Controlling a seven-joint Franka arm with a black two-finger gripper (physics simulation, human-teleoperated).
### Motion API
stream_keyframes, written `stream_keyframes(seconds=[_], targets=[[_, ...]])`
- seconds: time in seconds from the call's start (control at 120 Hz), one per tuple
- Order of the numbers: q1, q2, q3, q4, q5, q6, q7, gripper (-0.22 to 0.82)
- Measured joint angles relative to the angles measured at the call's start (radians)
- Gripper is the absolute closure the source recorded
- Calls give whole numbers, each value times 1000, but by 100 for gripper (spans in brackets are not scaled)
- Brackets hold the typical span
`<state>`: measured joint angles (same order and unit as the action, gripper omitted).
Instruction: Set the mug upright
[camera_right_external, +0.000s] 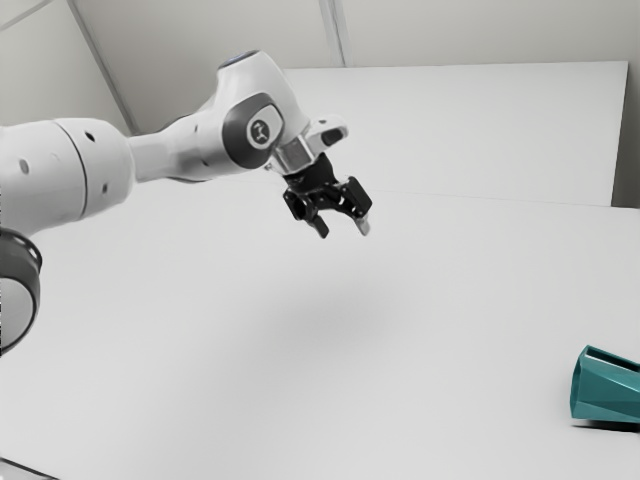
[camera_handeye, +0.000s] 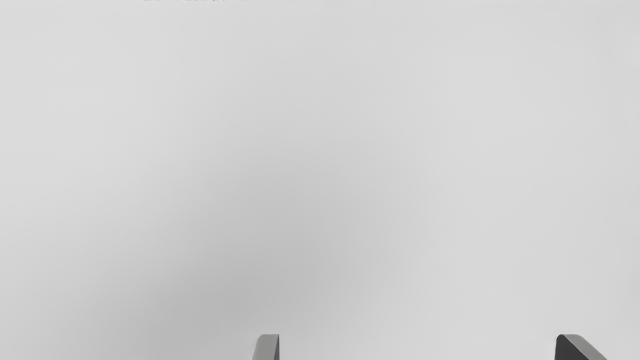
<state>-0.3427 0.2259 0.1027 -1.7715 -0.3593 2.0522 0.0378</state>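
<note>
Gripper (camera_right_external: 343, 231) aloft, mug (camera_right_external: 602, 392) well apart, lower

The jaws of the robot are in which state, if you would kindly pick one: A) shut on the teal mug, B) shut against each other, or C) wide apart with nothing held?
C: the wrist view shows a broad gap between the jaws with only pale table beyond, and the teal mug lies well away, at the exterior view's right edge.

Bright, diffuse light in ext. view; faint, soft-edged shadow (camera_right_external: 325, 318) on tabletop (camera_right_external: 470, 310) below gripper (camera_right_external: 343, 230). Wrist view: pale grey w/ broad, darker shading near gripper.
</note>
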Motion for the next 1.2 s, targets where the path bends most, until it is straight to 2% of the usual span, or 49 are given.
stream_keyframes(seconds=[0.25,0.708,0.917,1.058,1.2], targets=[[-123,89,-1,0,-209,120,-11,0],[-334,233,-31,71,-365,306,-19,0],[-385,233,-35,49,-419,366,-22,0],[-396,205,-79,-19,-449,402,-24,0],[-423,215,-90,-24,-479,430,-25,0]])
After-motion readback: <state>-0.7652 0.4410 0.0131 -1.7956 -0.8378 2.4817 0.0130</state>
